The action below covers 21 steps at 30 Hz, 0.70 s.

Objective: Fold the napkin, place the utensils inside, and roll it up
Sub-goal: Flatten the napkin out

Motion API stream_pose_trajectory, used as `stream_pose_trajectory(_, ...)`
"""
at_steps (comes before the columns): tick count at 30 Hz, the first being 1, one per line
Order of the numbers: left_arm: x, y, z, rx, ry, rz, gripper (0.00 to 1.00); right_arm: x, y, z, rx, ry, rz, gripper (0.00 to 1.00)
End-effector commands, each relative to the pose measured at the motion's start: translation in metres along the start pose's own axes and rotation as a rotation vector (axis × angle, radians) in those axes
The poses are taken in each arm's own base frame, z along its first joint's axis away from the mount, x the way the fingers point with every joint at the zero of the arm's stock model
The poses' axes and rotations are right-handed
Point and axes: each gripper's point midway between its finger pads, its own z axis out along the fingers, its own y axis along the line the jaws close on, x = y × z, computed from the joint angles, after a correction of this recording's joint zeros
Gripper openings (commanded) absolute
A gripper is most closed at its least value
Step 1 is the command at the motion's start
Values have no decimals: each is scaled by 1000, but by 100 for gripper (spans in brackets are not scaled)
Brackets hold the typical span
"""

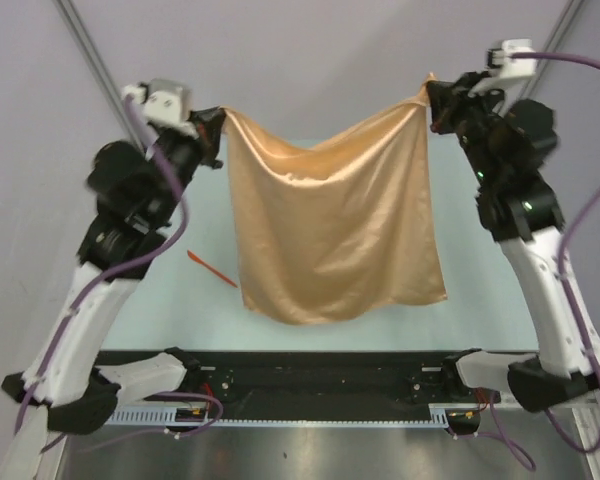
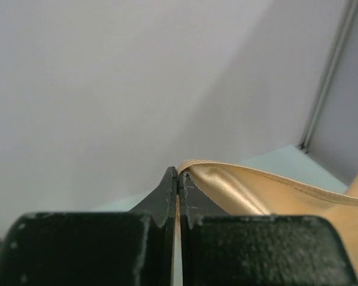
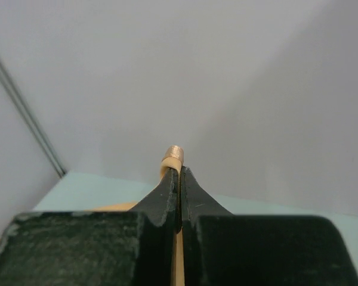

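Observation:
The peach-orange napkin [image 1: 330, 220] hangs spread in the air above the pale table, held by its two upper corners. My left gripper [image 1: 218, 122] is shut on the upper left corner; the cloth [image 2: 250, 190] runs off to the right of its closed fingertips [image 2: 178, 176]. My right gripper [image 1: 432, 100] is shut on the upper right corner, a small fold of cloth [image 3: 172, 156] poking out above its closed tips [image 3: 179, 173]. The napkin's lower edge hangs near the table. An orange-red utensil [image 1: 212, 269] lies on the table left of the napkin.
The pale green table [image 1: 160, 300] lies under the cloth. A black rail [image 1: 320, 375] with the arm bases runs along the near edge. Grey walls and a slanted metal post [image 1: 90, 50] stand behind.

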Motion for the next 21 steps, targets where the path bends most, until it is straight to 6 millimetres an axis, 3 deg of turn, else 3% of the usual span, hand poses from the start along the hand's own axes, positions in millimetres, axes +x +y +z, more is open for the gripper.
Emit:
stream_pose_trajectory(1,98,23,66,-30,176,-51,0,120,-53,63,104,217,48,0)
stream_pose_trajectory(2,144,43,89,-60,261,-53,0,161,-66,82,120,278,61,0)
stream_pose_trajectory(4,187,44,114,3,340,-87,0,209,-92,101,142,350,80,0)
stream_pose_trajectory(5,257,57,133,-9,477,-105,0,228,-97,113,130,367,85,0)
stream_pose_trajectory(6,269,63,145,-14,510,-121,0,279,-114,133,150,442,97,0)
stream_pose_trajectory(8,327,74,161,-9,636,-146,0,328,-136,151,175,512,133,0)
stream_pose_trajectory(9,372,83,176,-31,731,-158,13,365,-150,170,186,556,162,0)
stream_pose_trajectory(10,389,92,181,-70,763,-161,30,393,-164,171,204,625,195,22)
stream_pose_trajectory(11,408,101,177,-107,833,-178,50,406,-163,178,169,654,256,38)
stream_pose_trajectory(12,415,107,194,-130,827,-196,74,418,-169,194,152,650,284,51)
stream_pose_trajectory(14,402,112,202,-155,797,-196,80,425,-173,194,145,685,332,69)
stream_pose_trajectory(15,407,111,197,-158,801,-201,89,422,-171,194,143,681,329,75)
stream_pose_trajectory(16,375,110,197,-158,740,-194,96,411,-169,193,140,659,321,90)
stream_pose_trajectory(17,360,112,200,-165,681,-186,100,405,-165,189,130,651,318,99)
stream_pose_trajectory(18,379,110,182,-180,729,-195,100,401,-163,185,125,641,316,100)
stream_pose_trajectory(19,347,112,177,-193,674,-188,100,392,-157,173,116,635,313,100)
stream_pose_trajectory(20,359,113,162,-215,709,-187,100,392,-154,166,119,645,313,100)
stream_pose_trajectory(21,353,111,155,-218,707,-192,100,390,-152,158,129,654,312,100)
